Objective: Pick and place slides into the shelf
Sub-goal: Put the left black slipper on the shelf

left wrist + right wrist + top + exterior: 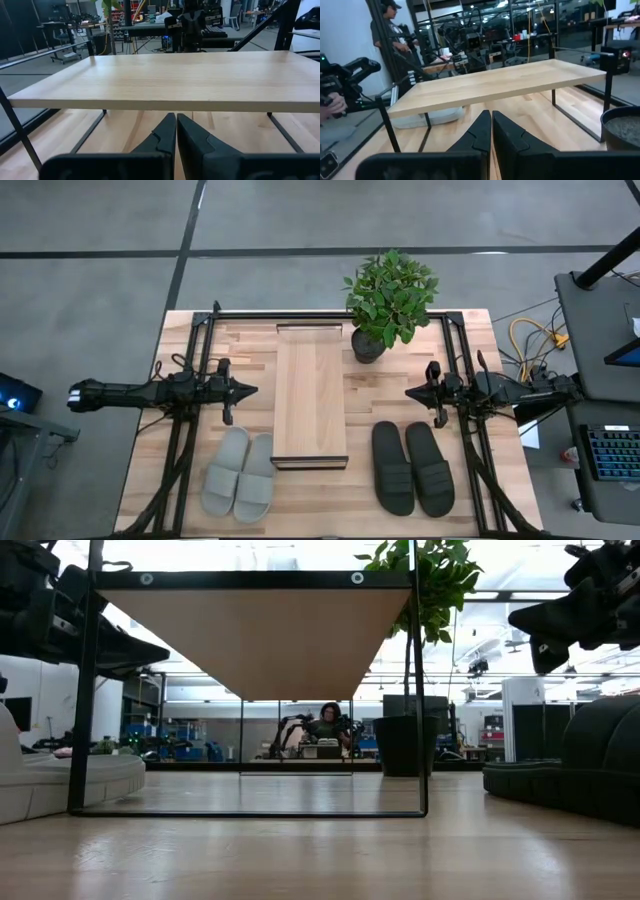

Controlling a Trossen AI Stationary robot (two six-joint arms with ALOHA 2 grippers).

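Both sets of fingers are pressed together, holding nothing: the left gripper (243, 390) and right gripper (411, 392) face each other across the shelf (310, 395) between them. Grey slides (240, 473) and black slides (412, 468) lie nearby on the surface (470, 330); a potted plant (388, 298) stands just beside the shelf.
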